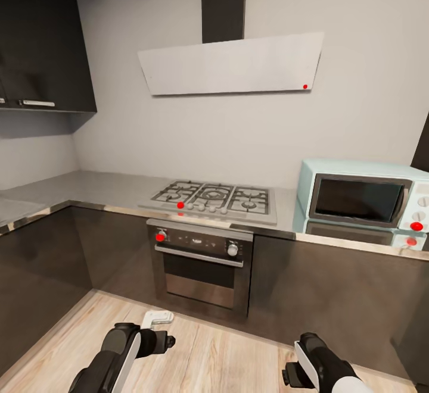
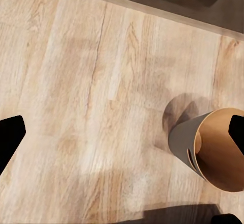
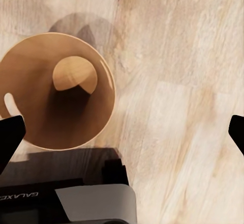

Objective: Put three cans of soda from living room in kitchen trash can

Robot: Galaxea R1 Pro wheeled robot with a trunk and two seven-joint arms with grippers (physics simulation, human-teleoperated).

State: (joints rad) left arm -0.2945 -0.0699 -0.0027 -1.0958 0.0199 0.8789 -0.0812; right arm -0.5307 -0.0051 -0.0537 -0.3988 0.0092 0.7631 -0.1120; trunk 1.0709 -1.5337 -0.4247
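Observation:
The tash can (image 3: 30, 81), grey outside and tan inside, stands upright on the wood floor. My right wrist view looks straight down into it and only its bare tan bottom shows. My right gripper (image 3: 122, 132) hangs open above the floor beside its rim, nothing between the fingers. In the left wrist view the tash can (image 2: 180, 138) sits under one black fingertip (image 2: 237, 132), and my left gripper (image 2: 122, 135) is open and holds nothing. The cans of soda are out of view. Both arms show low in the head view, left arm (image 1: 119, 351) and right arm (image 1: 319, 363).
I face the kitchen: a built-in oven (image 1: 199, 262) under a gas hob (image 1: 214, 197), dark cabinets (image 1: 333, 298) on both sides, a pale microwave (image 1: 363, 199) on the counter at right, an extractor hood (image 1: 232, 62) above. My own base (image 3: 91, 198) stands next to the bin.

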